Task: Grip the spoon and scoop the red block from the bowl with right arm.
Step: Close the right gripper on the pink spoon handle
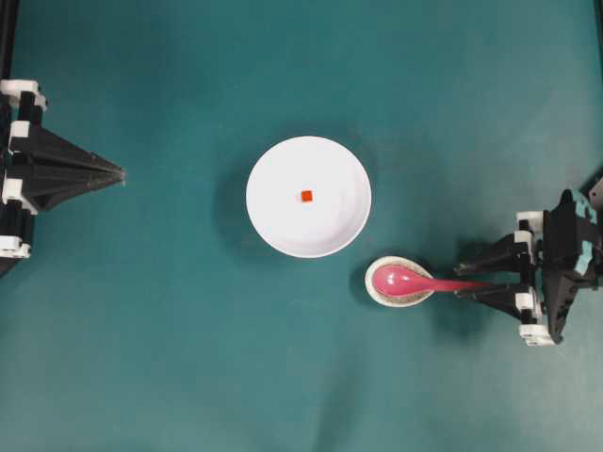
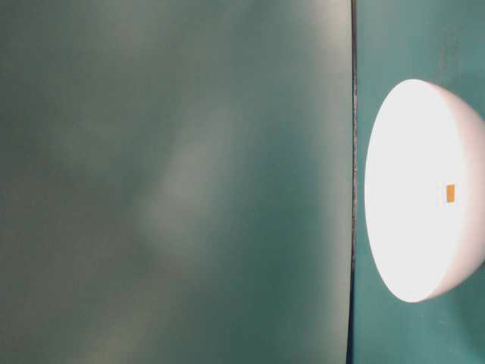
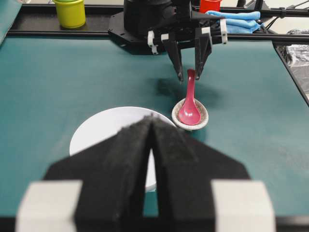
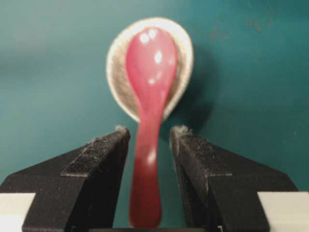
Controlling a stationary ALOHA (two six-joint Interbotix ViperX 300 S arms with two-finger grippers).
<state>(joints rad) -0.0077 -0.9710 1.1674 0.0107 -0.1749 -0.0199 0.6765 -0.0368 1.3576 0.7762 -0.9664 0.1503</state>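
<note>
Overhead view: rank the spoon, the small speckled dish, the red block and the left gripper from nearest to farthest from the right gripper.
1. Spoon: its handle lies between the open fingers of the right gripper.
2. Speckled dish: under the spoon's scoop, just past the handle.
3. Red block: in the white bowl, mid-table.
4. Left gripper: far left edge.

Tabletop: was teal.
Speckled dish: sat on it.
Yellow cup: stood at far edge.
Blue cloth: lay there too.

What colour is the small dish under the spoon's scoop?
Speckled grey-white. The dish under the spoon shows best in the right wrist view.
</note>
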